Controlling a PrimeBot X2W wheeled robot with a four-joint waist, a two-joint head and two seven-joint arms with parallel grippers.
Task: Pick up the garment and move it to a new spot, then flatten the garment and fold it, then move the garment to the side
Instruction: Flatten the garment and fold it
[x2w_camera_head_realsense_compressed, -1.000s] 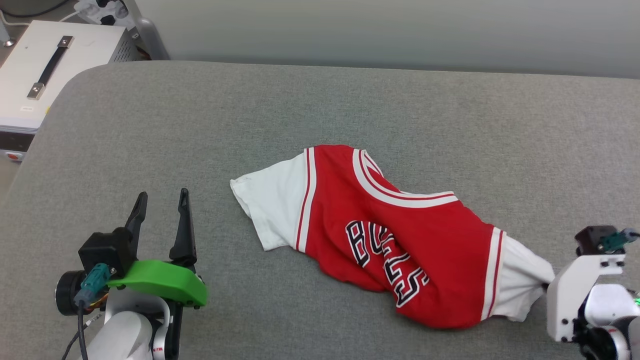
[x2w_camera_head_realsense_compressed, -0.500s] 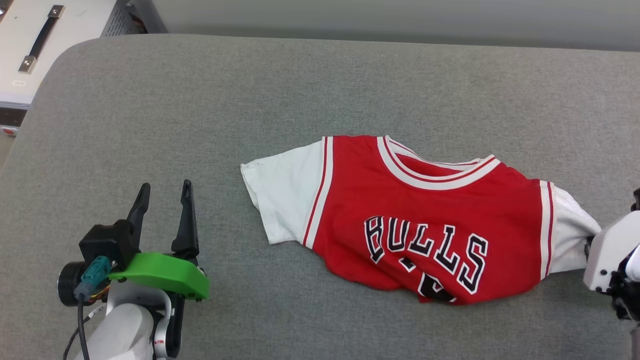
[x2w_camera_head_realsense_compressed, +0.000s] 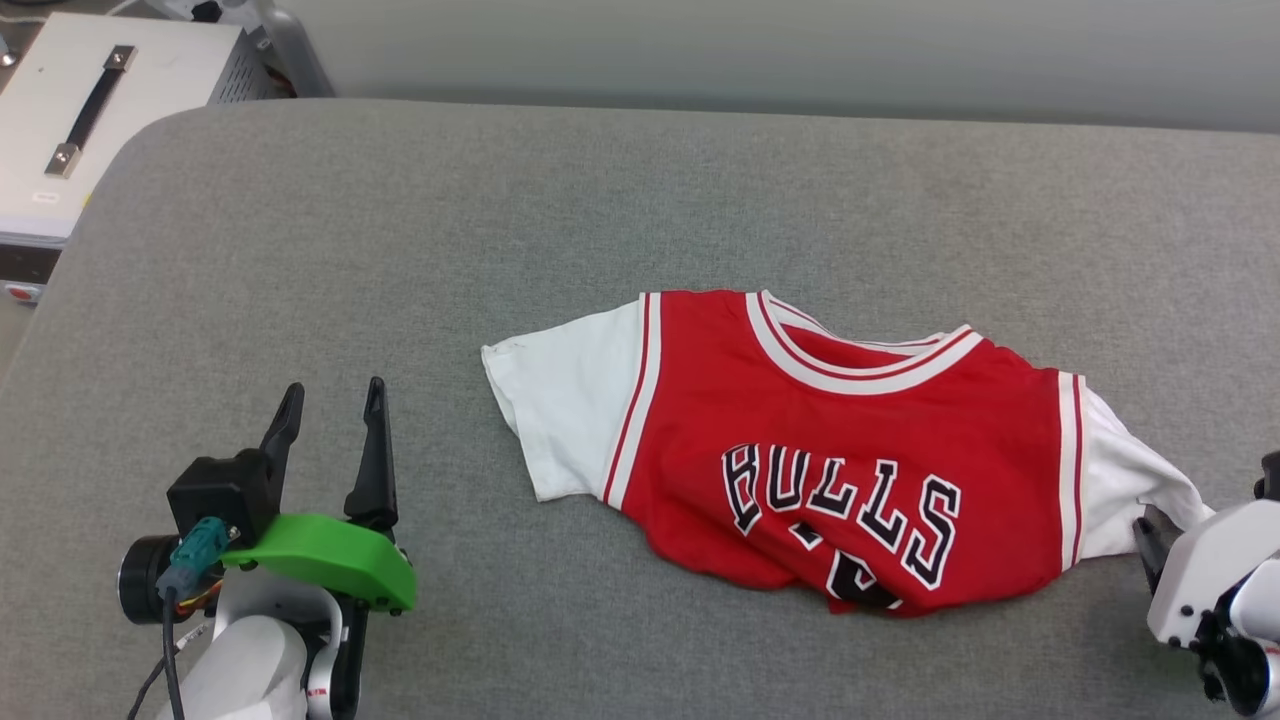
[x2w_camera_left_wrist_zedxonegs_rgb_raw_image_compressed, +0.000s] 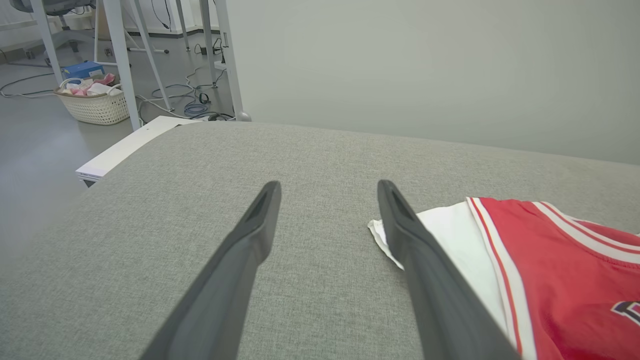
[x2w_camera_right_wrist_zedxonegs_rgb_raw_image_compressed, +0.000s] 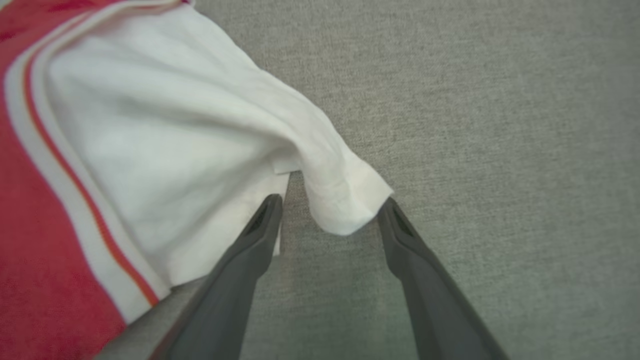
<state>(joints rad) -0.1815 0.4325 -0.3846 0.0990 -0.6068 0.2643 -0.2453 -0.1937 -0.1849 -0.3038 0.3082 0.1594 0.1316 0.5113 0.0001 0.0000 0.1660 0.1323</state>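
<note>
The garment (x2w_camera_head_realsense_compressed: 850, 450) lies spread on the grey counter (x2w_camera_head_realsense_compressed: 600, 200), chest lettering up, between my two hands. The head view gives me the whole shirt, but there the right hand's fingers sit mostly behind its wrist housing (x2w_camera_head_realsense_compressed: 1200, 565). The right wrist view fills that in: my right hand (x2w_camera_right_wrist_zedxonegs_rgb_raw_image_compressed: 331, 199) is spread wide and grips nothing, with one white sleeve cuff (x2w_camera_right_wrist_zedxonegs_rgb_raw_image_compressed: 345, 210) lying loose between its fingertips. My left hand (x2w_camera_head_realsense_compressed: 332, 388) is likewise spread and empty, with the other sleeve (x2w_camera_left_wrist_zedxonegs_rgb_raw_image_compressed: 455, 240) just off its right finger.
</note>
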